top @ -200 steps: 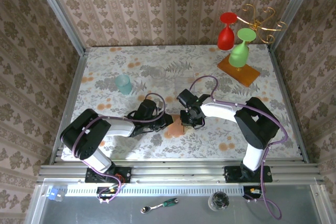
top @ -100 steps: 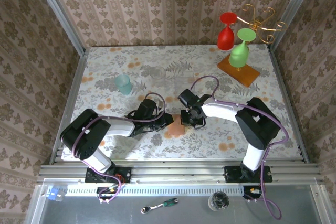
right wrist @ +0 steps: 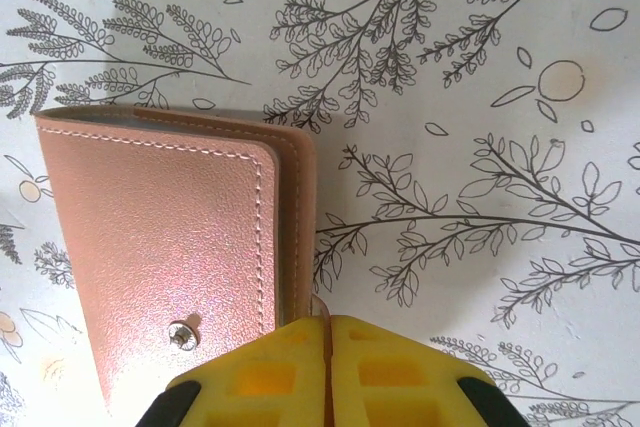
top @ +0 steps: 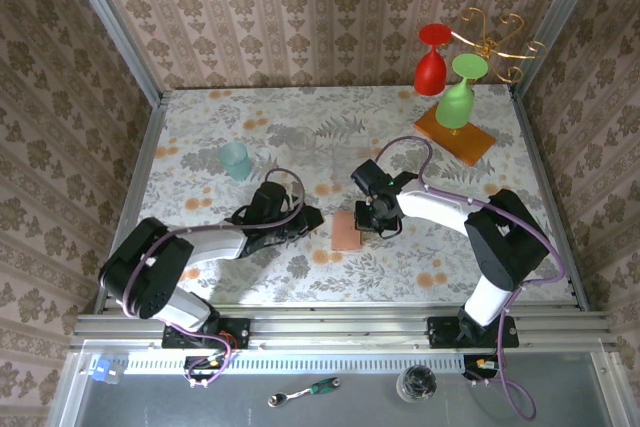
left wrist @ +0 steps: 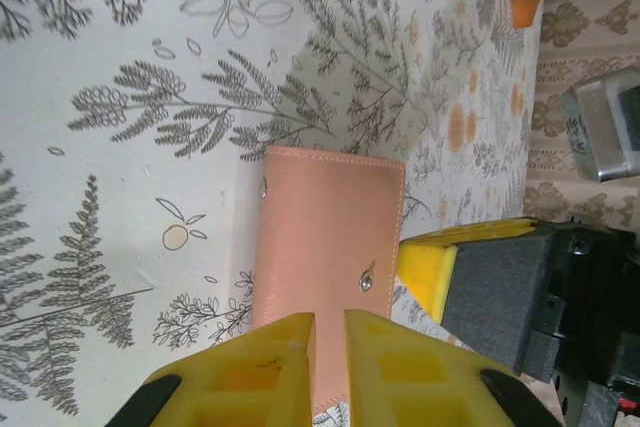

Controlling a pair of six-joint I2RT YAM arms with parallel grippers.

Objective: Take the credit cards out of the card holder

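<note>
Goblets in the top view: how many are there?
2. A red stemmed goblet hangs foot-up on the gold wire rack at the table's far right corner; a green stemmed goblet hangs beside it, to its right and nearer, above the orange wooden slab. None appears hidden.

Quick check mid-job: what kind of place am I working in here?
Probably a lab test cell dressed like a home: wallpaper-print panels boxed in by aluminium rails, a floral tablecloth, and a goblet rack as a prop.
</note>
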